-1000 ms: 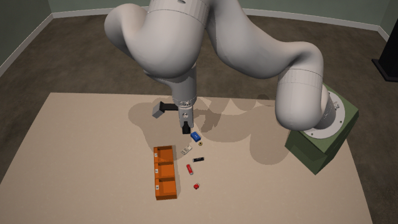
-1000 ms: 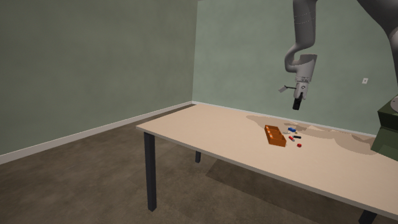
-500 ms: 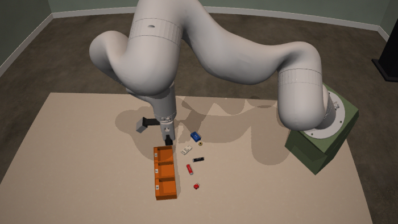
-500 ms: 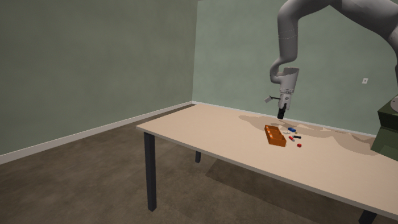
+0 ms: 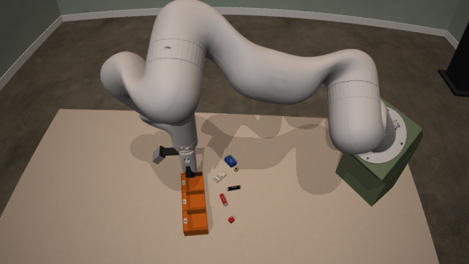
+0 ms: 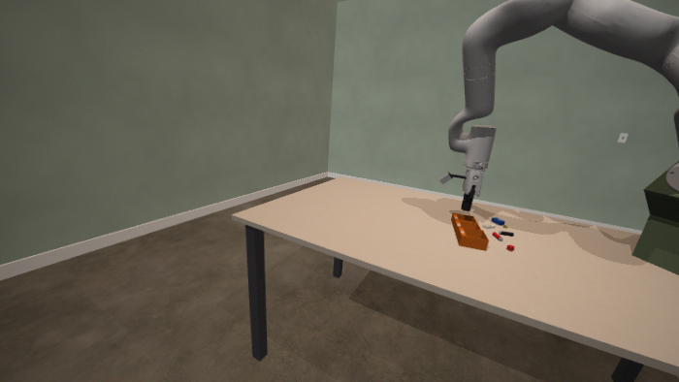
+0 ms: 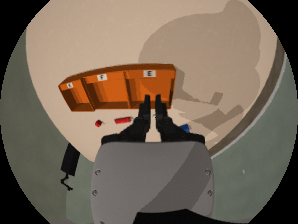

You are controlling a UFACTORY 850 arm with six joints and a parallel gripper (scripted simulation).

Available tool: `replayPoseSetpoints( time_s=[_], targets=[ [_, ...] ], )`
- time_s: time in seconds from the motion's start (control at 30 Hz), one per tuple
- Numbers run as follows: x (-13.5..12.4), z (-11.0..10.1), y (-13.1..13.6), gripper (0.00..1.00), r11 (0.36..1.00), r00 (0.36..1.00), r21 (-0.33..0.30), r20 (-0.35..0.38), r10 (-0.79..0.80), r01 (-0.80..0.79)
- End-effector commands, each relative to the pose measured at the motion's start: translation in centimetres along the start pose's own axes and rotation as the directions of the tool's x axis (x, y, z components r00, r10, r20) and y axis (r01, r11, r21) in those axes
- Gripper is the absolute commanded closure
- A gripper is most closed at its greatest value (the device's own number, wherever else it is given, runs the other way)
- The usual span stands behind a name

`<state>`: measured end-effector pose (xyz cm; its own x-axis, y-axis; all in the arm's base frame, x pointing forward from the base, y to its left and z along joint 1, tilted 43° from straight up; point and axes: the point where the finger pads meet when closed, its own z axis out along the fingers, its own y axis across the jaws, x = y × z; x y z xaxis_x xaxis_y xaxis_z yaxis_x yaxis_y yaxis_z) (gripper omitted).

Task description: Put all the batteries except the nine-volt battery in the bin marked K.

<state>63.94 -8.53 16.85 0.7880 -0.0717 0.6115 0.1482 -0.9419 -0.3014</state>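
An orange bin with three compartments in a row stands on the table; its labels read K, F and E. It also shows in the exterior view and the wrist view. My gripper is partly open with nothing between its fingers, just above the bin's far compartment. To the right of the bin lie a black battery, a red battery and a small red object. The blue nine-volt battery lies farther back.
A brass nut lies just in front of the nine-volt battery, and a white domino-like tile lies between that battery and the bin. The arm's green base block stands at the table's right edge.
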Motion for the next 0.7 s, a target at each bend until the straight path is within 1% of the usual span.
replayPoseSetpoints(
  time_s=[0.0,0.37,0.43,0.57,0.67],
  targets=[
    [0.1,0.9,0.0,0.93,1.0,1.0,0.0,-0.001,0.0,0.0],
    [0.1,3.8,0.0,0.93,1.0,1.0,0.0,-0.001,0.0,0.0],
    [0.1,3.8,0.0,0.93,1.0,1.0,0.0,-0.001,0.0,0.0],
    [0.1,4.8,0.0,0.93,1.0,1.0,0.0,-0.001,0.0,0.0],
    [0.1,4.8,0.0,0.93,1.0,1.0,0.0,-0.001,0.0,0.0]
  ],
)
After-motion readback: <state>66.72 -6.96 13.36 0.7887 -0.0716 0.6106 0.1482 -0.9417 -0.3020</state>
